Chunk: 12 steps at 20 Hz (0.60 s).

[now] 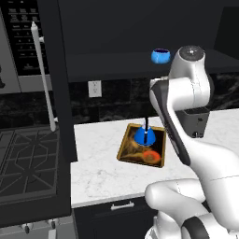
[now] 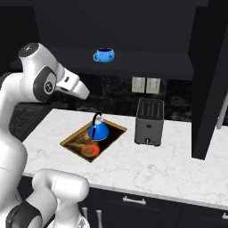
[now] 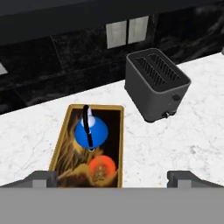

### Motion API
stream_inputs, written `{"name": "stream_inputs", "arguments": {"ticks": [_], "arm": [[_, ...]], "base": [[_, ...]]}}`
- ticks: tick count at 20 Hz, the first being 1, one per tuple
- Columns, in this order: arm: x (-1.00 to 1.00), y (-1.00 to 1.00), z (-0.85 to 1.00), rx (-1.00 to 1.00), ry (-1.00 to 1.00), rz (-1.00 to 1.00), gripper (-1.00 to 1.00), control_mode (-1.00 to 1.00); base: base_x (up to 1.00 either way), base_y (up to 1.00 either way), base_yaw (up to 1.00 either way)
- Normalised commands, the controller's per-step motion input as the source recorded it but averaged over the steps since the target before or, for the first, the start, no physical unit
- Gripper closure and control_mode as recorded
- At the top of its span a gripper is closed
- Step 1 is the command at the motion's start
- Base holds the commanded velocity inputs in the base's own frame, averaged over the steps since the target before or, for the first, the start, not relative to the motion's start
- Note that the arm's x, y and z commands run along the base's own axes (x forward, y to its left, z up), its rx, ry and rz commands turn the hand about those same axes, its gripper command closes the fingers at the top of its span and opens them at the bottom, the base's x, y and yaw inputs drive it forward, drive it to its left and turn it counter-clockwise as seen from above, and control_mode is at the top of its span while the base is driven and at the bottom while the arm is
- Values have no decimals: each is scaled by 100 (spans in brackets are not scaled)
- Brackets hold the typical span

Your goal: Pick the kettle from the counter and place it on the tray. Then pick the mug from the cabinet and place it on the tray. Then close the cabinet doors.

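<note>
Small bright blue cone kettle (image 3: 90, 131) is already sitting on golden-brown tray (image 3: 119, 144); w/ two-finger gripper (image 3: 112, 179) hanging spread & empty above it, round blue mug (image 2: 103, 55) is waiting higher up on dark cabinet shelf (image 2: 147, 62).

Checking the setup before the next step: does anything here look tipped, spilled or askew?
Nothing stands out. The kettle stands upright on the tray, the mug sits upright on the cabinet shelf, and the toaster stands square on the counter.
</note>
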Motion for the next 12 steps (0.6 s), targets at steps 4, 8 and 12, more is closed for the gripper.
{"name": "stream_inputs", "arguments": {"ticks": [4, 8, 12], "arm": [[0, 0, 47, -3, -28, -7, -100, -100], [0, 7, 57, -4, -11, -17, -100, -100], [18, 19, 28, -7, 0, -20, -100, -100]], "base": [[0, 0, 0], [0, 0, 0], [0, 0, 0]]}}
